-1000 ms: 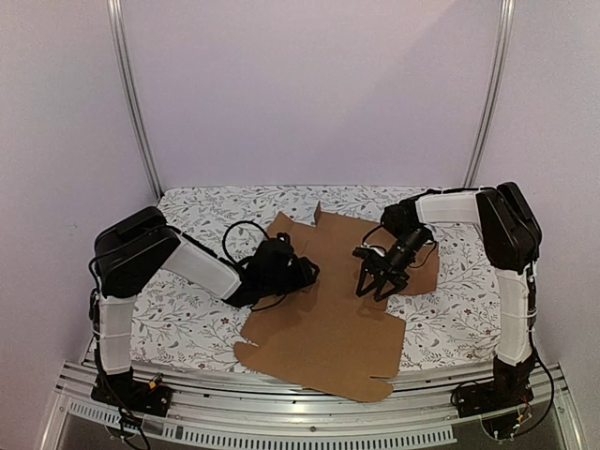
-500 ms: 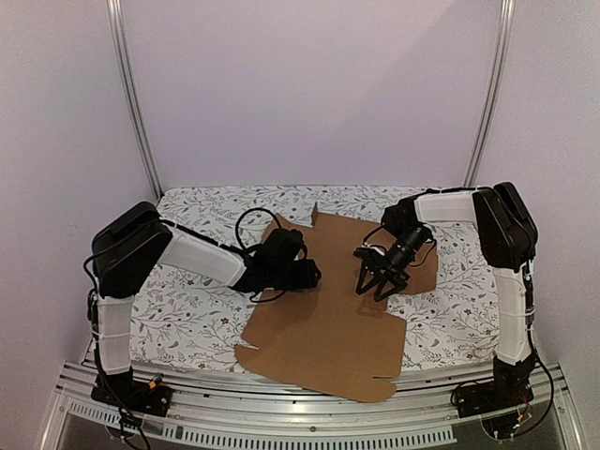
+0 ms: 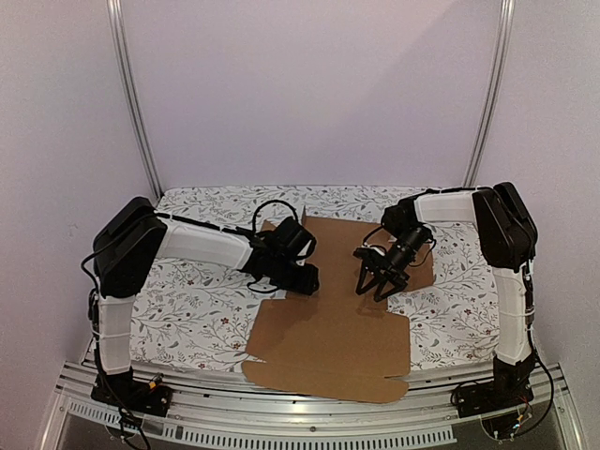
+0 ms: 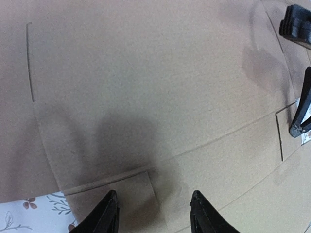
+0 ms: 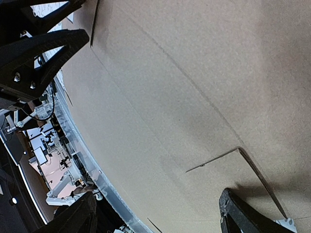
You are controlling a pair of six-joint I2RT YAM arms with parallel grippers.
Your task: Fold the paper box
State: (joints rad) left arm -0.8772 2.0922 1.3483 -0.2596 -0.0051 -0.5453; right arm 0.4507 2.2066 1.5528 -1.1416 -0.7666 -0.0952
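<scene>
The paper box (image 3: 328, 328) is a flat brown die-cut cardboard sheet with slits and crease lines, lying unfolded on the floral tablecloth. Its near edge reaches the table's front edge. My left gripper (image 3: 307, 278) hangs over the sheet's left part, jaws open and pointing down, nothing between them. In the left wrist view its gripper (image 4: 154, 199) hovers over a small cut flap of the sheet (image 4: 146, 73). My right gripper (image 3: 374, 284) stands wide open over the sheet's right side. In the right wrist view that gripper (image 5: 158, 216) spans bare cardboard (image 5: 194, 73) beside a slit.
The floral tablecloth (image 3: 187, 309) covers the table. A metal rail (image 3: 300, 417) runs along the front edge. Two upright poles (image 3: 131, 103) stand at the back corners against the wall. The two grippers are close together, the right fingers (image 4: 300, 114) showing in the left wrist view.
My left gripper has turned almost in place, and the sheet has turned with it, now lying squarer to the table's front edge. The right arm has not moved.
</scene>
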